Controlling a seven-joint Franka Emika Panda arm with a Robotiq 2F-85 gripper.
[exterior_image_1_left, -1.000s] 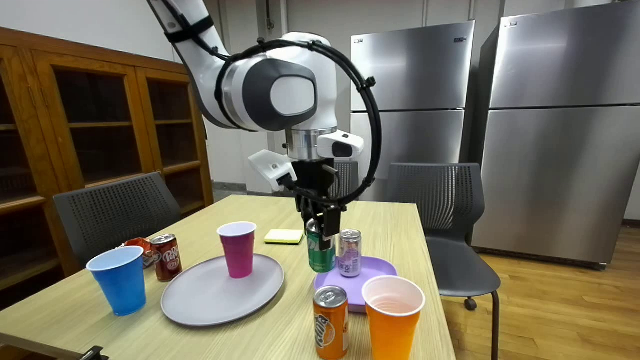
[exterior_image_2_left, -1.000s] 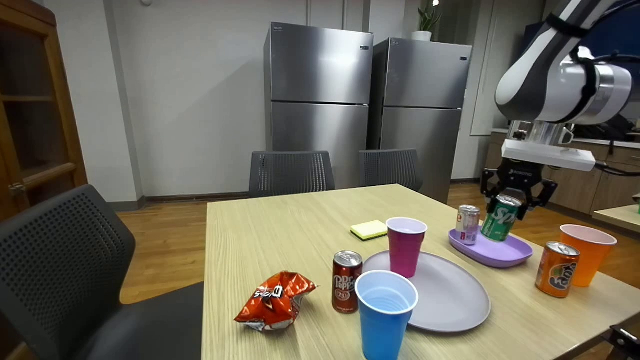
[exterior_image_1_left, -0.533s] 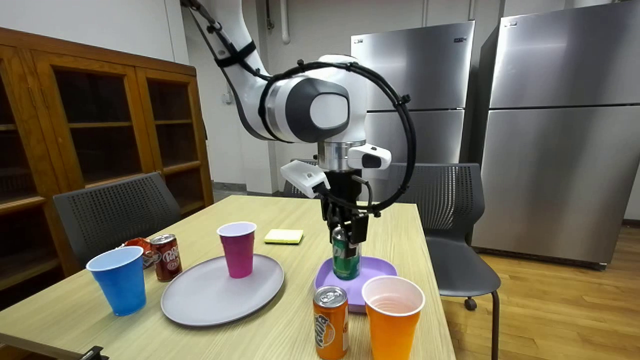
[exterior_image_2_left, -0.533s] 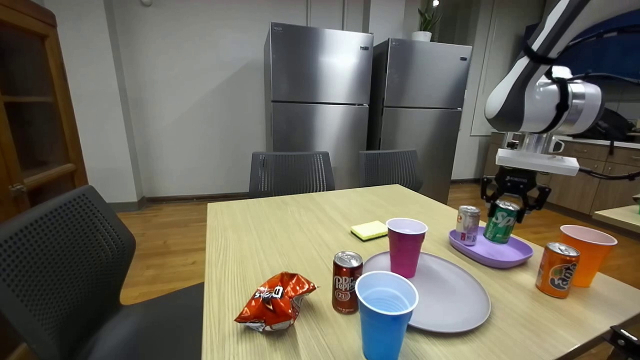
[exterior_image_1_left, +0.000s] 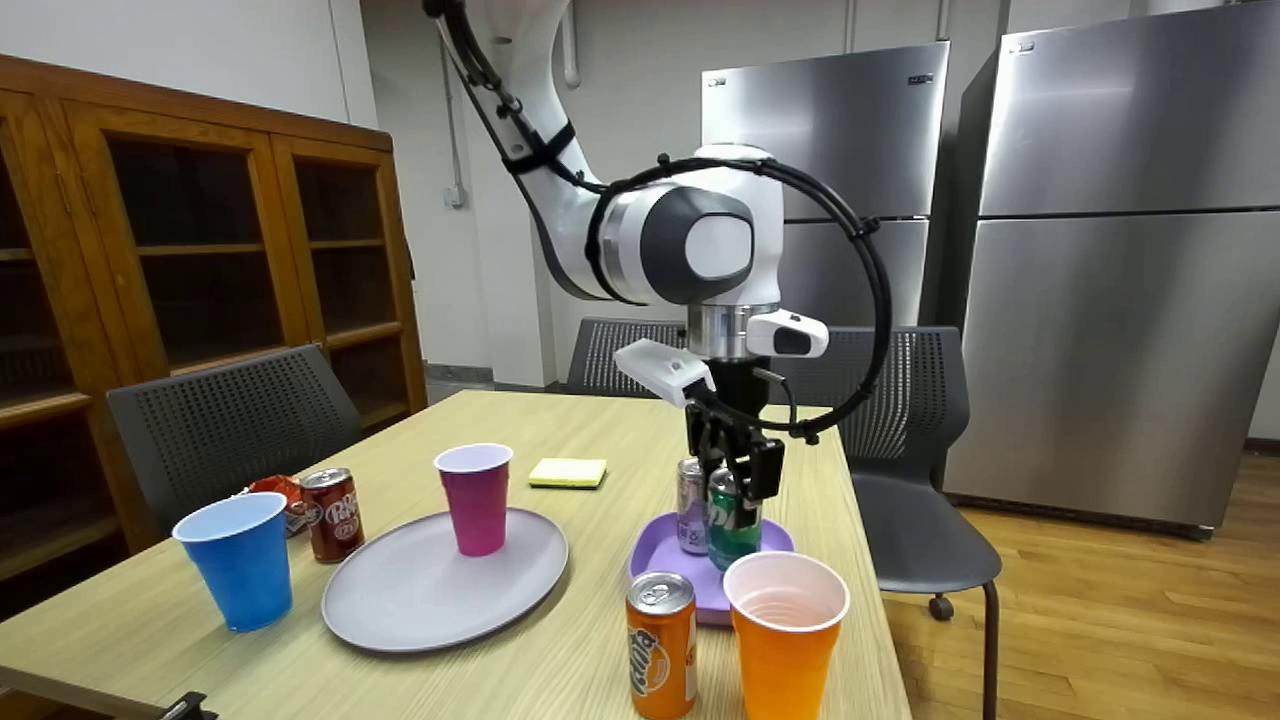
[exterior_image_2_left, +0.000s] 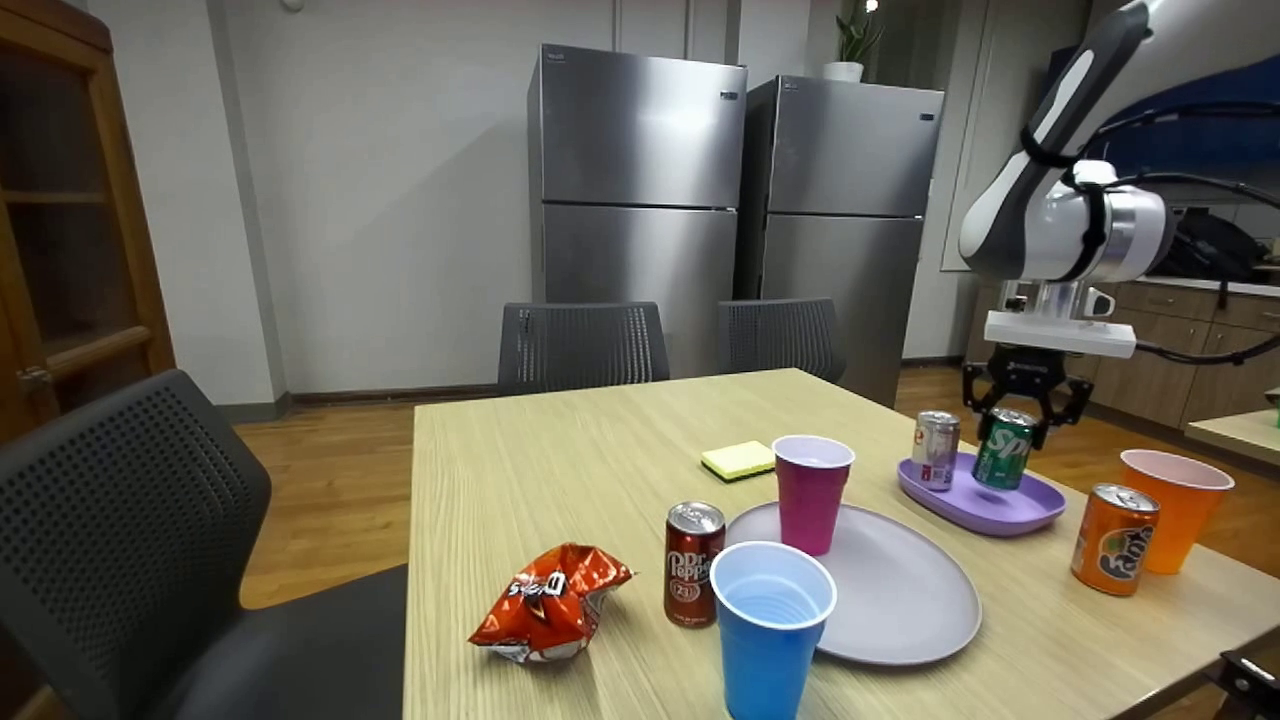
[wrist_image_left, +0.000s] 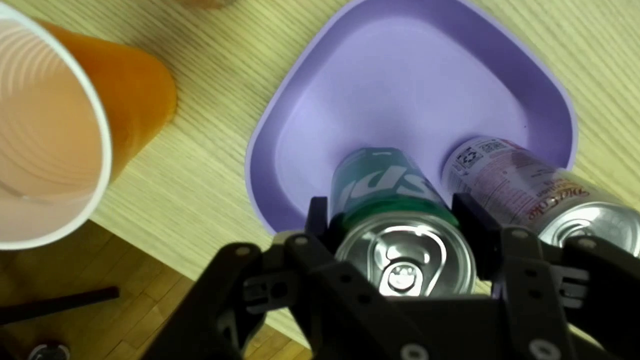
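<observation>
**I'm holding the Sprite can over the purple tray!**

My gripper is clamping that can around its upper part, its fingers standing just the can's width apart, one pressing on each side! The pull-tab lid is facing me in the wrist view, the can is sitting about upright in my grip, and I'm unable to tell whether its base is touching the tray floor. It's a tight squeeze here: the Diet Coke can is standing in the tray just beside mine, and one finger is showing between the two.

The tray is resting on the table, near the edge that's running down the right in an exterior view. Near that same edge the orange cup is standing, the Fanta can keeping it close company!

Farther in from that edge, the grey plate is carrying the magenta cup. Near its rim the blue cup and the Dr Pepper can are standing, the red Doritos bag is slumping beside that can, and the yellow sponge is lying between the plate and the table's far edge.
</observation>
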